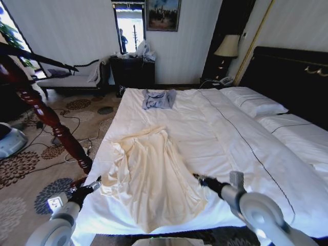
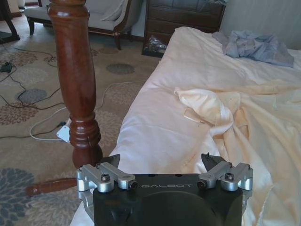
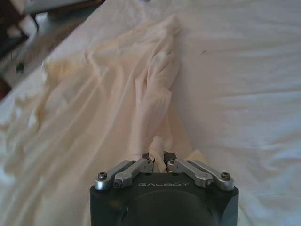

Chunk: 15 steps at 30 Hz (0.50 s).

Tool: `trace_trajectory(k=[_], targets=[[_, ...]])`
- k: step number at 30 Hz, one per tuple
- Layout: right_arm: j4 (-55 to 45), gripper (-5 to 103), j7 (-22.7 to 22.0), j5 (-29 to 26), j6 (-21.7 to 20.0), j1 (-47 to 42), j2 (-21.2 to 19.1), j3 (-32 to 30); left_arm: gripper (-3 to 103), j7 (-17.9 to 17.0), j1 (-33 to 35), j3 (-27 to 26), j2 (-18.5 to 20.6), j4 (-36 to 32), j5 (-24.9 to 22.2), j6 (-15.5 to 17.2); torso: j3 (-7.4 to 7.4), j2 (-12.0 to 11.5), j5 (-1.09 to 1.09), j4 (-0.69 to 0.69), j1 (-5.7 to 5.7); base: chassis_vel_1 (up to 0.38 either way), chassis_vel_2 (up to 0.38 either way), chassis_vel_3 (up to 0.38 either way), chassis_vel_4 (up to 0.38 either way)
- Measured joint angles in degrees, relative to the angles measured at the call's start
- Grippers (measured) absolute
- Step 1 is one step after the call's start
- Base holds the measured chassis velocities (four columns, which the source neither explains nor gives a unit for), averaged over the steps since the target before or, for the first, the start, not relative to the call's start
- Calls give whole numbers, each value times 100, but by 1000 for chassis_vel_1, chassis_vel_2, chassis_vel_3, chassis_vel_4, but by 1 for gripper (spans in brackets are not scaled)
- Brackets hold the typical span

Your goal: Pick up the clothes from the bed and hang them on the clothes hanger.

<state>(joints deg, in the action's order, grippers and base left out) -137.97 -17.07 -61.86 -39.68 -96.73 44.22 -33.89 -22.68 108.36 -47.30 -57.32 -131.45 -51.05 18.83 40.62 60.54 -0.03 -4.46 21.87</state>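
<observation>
Head view: cream garment (image 1: 151,177) spread flat on the white bed (image 1: 205,133), near the foot, hem toward the robot; small grey-blue garment (image 1: 159,98) lying well apart, up toward the far side. Left gripper (image 1: 95,185) low at the bed's left edge, just beside the cream cloth's left border. Right gripper (image 1: 198,177) down on the cloth's right border. Reddish-brown wooden post (image 1: 46,115) slanting close by the left arm. No hanging done yet; cloth wholly on the duvet, so lifting and hanging both remain, by this judgement.

Left wrist view: left gripper (image 2: 162,162) spread wide, nothing between the fingers, poised over the mattress edge with the cream garment (image 2: 244,127) ahead. Wooden post (image 2: 77,84) standing just beside, cables on the carpet beyond; tight room on that side, open room over the bed.

Right wrist view: right gripper (image 3: 158,162) closed nearly together, pinching a small fold of the cream garment (image 3: 108,103) that pokes up between the fingertips. Bare duvet (image 3: 244,84) alongside, free of obstacles.
</observation>
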Motion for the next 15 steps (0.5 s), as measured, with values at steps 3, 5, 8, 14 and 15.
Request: trace_trajectory(k=[3, 5, 8, 14, 15], targets=[[338, 7, 81, 389, 29, 224, 51, 324, 99, -4, -22, 50, -14, -2, 12, -1, 1, 0, 4, 1, 0, 0, 0, 0, 0], [505, 7, 64, 447, 35, 390, 88, 453, 99, -8, -18, 63, -17, -26, 22, 0, 1, -1, 5, 2, 0, 0, 0, 0, 0], [686, 12, 8, 584, 33, 564, 86, 503, 99, -11, 55, 24, -19, -71, 32, 5, 2, -1, 4, 2, 1, 0, 0, 0, 0], [608, 32, -36, 1573, -13, 531, -55, 124, 99, 37, 232, -137, -39, -53, 85, -1, 1, -1, 2, 1, 0, 0, 0, 0, 0], [578, 38, -70, 1790, -26, 522, -89, 20, 99, 41, 242, -143, -43, -50, 88, -2, 1, -1, 2, 1, 1, 0, 0, 0, 0]])
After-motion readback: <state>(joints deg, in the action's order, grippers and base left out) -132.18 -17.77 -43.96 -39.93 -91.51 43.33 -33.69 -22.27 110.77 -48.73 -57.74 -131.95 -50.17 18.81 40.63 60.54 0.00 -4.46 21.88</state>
